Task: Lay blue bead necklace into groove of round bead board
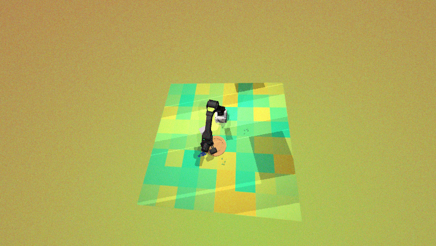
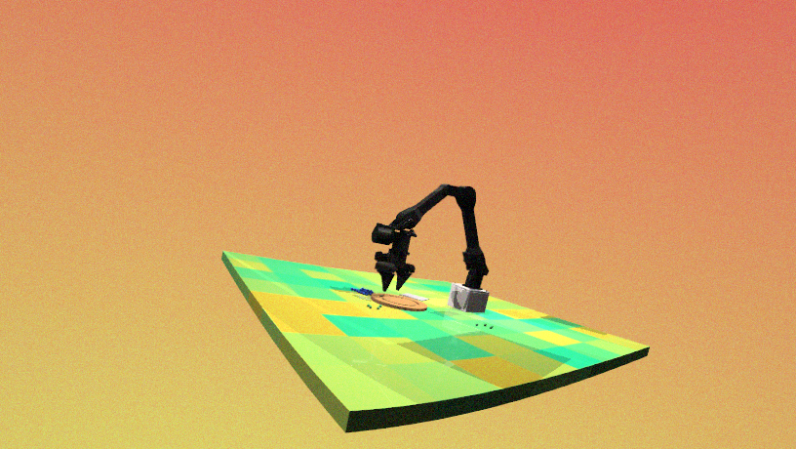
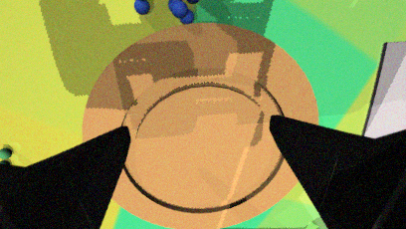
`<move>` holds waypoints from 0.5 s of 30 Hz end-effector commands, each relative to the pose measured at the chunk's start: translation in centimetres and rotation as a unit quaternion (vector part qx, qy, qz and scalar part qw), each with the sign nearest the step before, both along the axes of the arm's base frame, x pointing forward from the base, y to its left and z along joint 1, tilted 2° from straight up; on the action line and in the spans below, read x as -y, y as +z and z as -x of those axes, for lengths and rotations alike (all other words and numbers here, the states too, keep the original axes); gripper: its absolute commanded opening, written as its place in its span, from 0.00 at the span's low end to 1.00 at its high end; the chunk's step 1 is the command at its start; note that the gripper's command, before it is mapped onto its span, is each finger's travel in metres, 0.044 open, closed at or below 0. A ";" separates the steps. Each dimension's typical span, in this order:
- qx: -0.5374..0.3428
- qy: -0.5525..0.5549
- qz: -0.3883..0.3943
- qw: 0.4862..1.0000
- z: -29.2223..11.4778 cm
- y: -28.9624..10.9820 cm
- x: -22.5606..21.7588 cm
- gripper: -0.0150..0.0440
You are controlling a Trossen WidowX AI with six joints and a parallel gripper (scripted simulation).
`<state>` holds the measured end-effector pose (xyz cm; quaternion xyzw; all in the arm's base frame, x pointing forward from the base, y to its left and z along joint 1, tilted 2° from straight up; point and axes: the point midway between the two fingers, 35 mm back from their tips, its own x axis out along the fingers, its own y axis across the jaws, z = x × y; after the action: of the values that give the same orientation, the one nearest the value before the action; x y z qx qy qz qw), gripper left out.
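Observation:
The round bead board point(image 3: 209, 60) point(image 1: 220, 146) point(image 2: 407, 302) is a flat tan disc with a dark ring groove point(image 3: 149, 106); the groove is bare. The blue bead necklace point(image 3: 178, 8) point(image 1: 201, 154) point(image 2: 363, 291) lies bunched on the table just beyond the board's edge; the wrist view shows only a few of its beads at the top. My gripper point(image 3: 201, 127) point(image 1: 210, 148) point(image 2: 395, 283) is open and empty. It hangs above the board, with its fingertips over opposite sides of the groove.
The arm's grey base block point(image 2: 468, 298) point(image 1: 220, 116) point(image 3: 390, 95) stands beside the board. Small green beads point(image 3: 5, 153) point(image 1: 223, 161) point(image 2: 484, 324) lie scattered on the patchwork table point(image 1: 232, 201) point(image 2: 390, 379). A white flat piece point(image 2: 415, 296) lies behind the board.

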<state>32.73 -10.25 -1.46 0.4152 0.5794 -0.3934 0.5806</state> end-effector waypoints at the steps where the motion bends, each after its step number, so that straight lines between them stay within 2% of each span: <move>1: 0.000 -0.001 -0.001 1.000 0.0 0.0 0.0 1.00; 3: 0.001 0.027 -0.001 1.000 -0.3 0.1 0.3 0.91; 8: 0.007 0.234 0.005 0.972 -2.5 0.8 3.1 0.90; 11: 0.010 0.358 0.008 0.933 -3.6 1.2 5.0 0.90; 15: 0.013 0.514 0.014 0.858 -4.9 1.6 7.5 0.90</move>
<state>35.09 -13.11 -0.69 0.2690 0.6543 -0.2483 0.6617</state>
